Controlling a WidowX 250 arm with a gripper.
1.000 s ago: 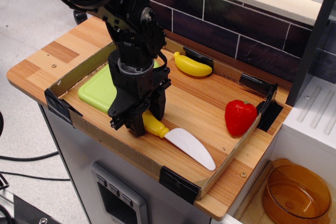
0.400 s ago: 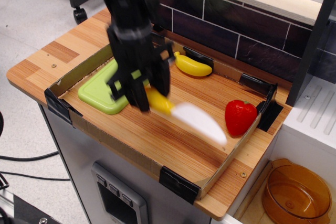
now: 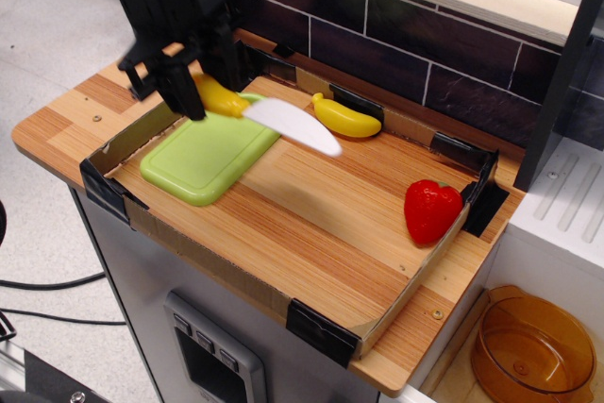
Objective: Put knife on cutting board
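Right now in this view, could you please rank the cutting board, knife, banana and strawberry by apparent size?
1. Cutting board.
2. Knife, though it is lifted nearer the camera, so it may look bigger.
3. Banana and strawberry: too alike to rank.

Single fixed view, mounted high off the front corner of the wooden table (image 3: 311, 233), looking down at an angle toward the dark tiled wall (image 3: 415, 44) across the upper frame. Medium range: whole cardboard-edged tray (image 3: 241, 276) fits mid-frame, floor upper left, an amber bowl (image 3: 533, 351) lower right (outside the tray). Arm enters from upper left, top cropped; no second view to overlap with.
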